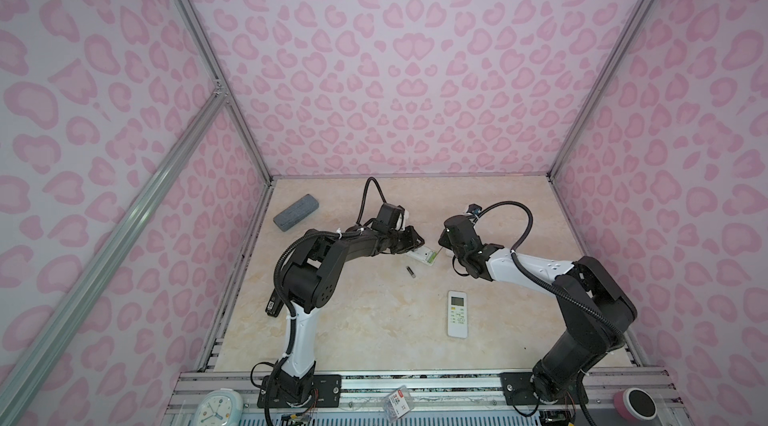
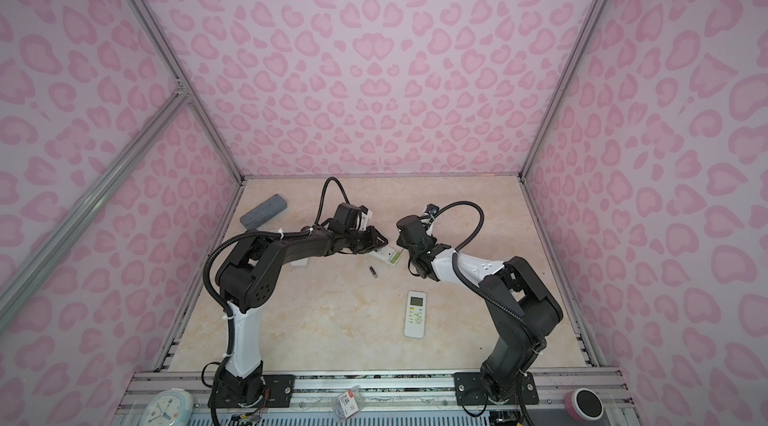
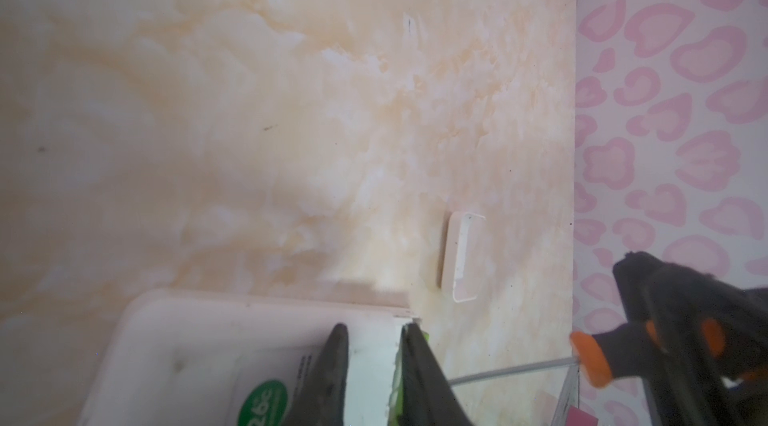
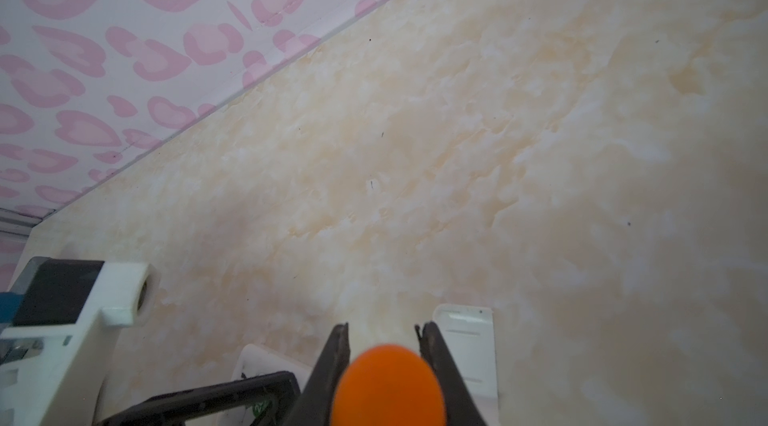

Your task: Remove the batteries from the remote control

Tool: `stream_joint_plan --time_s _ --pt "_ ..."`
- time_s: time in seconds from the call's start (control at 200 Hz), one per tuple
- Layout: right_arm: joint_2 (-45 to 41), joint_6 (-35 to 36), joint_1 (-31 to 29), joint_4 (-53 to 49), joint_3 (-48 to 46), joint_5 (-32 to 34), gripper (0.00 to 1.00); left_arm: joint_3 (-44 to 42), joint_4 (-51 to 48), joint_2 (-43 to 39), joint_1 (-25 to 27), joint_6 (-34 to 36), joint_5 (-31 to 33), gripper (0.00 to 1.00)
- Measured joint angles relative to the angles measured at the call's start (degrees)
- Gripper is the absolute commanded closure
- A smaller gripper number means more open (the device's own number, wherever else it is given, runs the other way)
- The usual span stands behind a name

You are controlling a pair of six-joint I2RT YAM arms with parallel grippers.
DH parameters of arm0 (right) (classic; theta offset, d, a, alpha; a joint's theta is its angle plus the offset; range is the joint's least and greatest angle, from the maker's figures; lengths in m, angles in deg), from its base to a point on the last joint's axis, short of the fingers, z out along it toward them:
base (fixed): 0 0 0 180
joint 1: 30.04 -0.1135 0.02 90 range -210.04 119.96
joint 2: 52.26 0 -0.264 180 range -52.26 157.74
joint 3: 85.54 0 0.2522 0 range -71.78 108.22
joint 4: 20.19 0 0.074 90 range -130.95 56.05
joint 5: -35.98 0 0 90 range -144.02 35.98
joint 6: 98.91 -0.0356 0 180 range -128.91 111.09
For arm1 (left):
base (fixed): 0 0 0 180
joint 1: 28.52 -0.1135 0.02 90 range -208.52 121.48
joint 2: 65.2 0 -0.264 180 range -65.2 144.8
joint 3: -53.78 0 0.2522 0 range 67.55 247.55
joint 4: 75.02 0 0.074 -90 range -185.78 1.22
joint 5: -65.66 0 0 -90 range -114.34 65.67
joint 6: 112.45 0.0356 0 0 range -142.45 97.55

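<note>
Marble tabletop (image 1: 353, 320), mid-frame: dark, metal-tipped battery (image 1: 410, 271) lies loose; left pincer (image 3: 375, 326) clamps the remote (image 3: 187, 341), right pincer (image 4: 384, 325) grips a screwdriver (image 4: 388, 386).

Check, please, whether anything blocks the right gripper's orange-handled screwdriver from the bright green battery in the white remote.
No: the dark fingers of the left gripper are clear of the green battery, where the screwdriver's metal shaft points.

Pink-patterned walls (image 1: 415, 50), beige marbled tabletop (image 1: 353, 320).
Aluminium frame (image 1: 203, 41) runs up the corners; light is soft and even; the blotches sit on pale lilac.
</note>
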Motion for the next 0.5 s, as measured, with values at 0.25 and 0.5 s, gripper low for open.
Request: stream_joint_plan --time_s 0.25,0.5 --pt "0.2 5.6 0.1 1.1 3.0 -0.8 1.00 -1.3 0.9 -0.9 -0.1 0.5 0.1 0.74" --pt "5.4 15.8 1.5 -0.5 11.8 -7.6 1.00 -1.9 -3.2 -3.3 -0.2 1.2 1.2 0.74"
